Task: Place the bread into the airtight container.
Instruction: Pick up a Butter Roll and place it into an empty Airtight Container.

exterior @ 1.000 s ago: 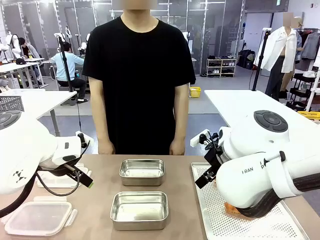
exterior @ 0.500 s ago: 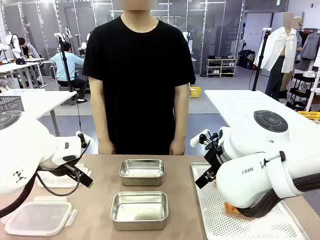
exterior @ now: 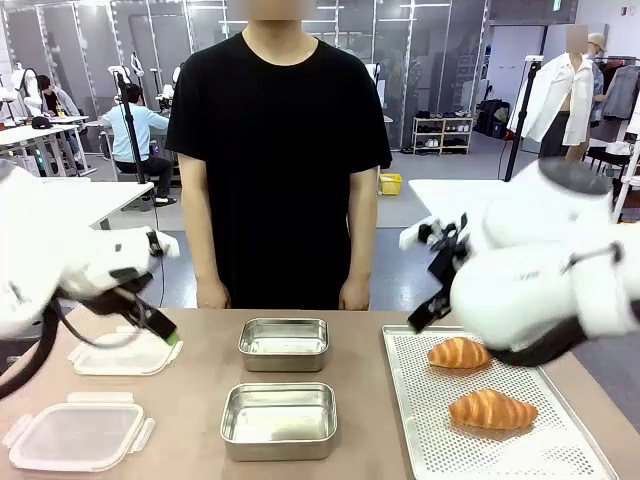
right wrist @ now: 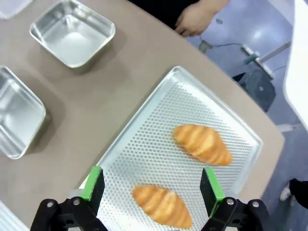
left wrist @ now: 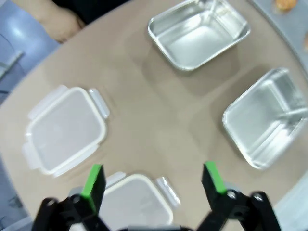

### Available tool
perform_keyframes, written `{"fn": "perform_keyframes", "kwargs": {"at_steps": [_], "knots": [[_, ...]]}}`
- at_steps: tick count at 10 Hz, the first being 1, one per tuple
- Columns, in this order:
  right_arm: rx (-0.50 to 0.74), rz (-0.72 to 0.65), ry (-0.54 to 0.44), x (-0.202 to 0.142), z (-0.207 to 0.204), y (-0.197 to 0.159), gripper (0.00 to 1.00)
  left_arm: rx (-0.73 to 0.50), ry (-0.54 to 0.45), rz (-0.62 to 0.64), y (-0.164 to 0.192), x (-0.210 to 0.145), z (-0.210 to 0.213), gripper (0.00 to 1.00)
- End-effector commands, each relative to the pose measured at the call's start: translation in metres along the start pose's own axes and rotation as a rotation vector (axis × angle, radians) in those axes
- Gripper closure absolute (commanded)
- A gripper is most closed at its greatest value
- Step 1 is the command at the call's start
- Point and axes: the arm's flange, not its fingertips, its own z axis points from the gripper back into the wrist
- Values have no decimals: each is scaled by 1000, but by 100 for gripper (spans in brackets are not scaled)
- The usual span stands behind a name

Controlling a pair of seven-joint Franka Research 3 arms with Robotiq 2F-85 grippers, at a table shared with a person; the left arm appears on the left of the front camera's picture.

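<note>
Right jaws spread wide, gripping nothing, hanging over the tray (right wrist: 144, 137) where two pieces of bread (right wrist: 202, 143) lie apart (croissants, both). Left jaws released too, above two plastic lids (left wrist: 65, 130) on the bench (left wrist: 144, 120), two metal containers (left wrist: 198, 33) beyond.

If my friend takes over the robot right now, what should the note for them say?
Left gripper: open, empty, above the far lid; near lid beside it.
Right gripper: open, empty, above the perforated tray.
Far croissant and near croissant lie on the tray.
Far steel container and near steel container: empty, mid-table.
Done: nothing packed.
Left: grab a croissant, put it in a container.
</note>
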Motion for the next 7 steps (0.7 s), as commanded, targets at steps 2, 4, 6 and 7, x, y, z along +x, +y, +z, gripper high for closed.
{"fn": "perform_keyframes", "kwargs": {"at_steps": [2, 4, 6, 7], "knots": [[102, -12, -10, 25, 112, -49, 0, -129, -36, 13, 29, 10, 140, 0], [91, -45, -65, 13, 192, -68, 0, -143, -110, 28, 28, -5, 235, 0], [127, -70, -115, -17, 257, -74, 0, -116, -177, 35, 16, -33, 311, 0], [118, -83, -143, -30, 282, -77, 0, -89, -221, 40, 12, -49, 339, 0]]}}
